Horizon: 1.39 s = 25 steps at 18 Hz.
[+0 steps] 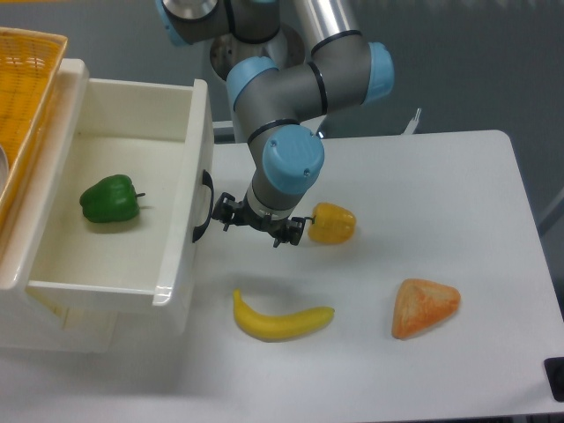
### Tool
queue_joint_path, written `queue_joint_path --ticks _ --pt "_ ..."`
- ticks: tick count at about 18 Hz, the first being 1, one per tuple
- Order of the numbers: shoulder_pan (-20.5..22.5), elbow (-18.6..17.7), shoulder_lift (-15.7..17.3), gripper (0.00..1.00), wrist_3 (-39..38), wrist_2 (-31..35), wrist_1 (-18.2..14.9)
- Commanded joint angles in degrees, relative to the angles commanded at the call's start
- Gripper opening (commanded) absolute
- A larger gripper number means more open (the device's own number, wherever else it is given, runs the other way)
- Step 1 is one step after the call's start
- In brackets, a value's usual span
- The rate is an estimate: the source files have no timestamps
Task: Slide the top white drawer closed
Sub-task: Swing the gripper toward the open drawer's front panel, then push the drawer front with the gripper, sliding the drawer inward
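top white drawer (106,264) pulled open, handle facing right, end effector (258,224) beside
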Motion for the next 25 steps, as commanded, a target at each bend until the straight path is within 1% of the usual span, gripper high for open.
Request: queue_joint_path --ticks 6,20,25 --pt "-0.3 0.0 0.2 1.0 0.0 -0.4 0.0" --pt "-3.3 0.4 0.4 1.0 0.4 -1.3 0.1" --pt "-3.5 0.4 0.6 1.0 0.5 -1.4 0.0"
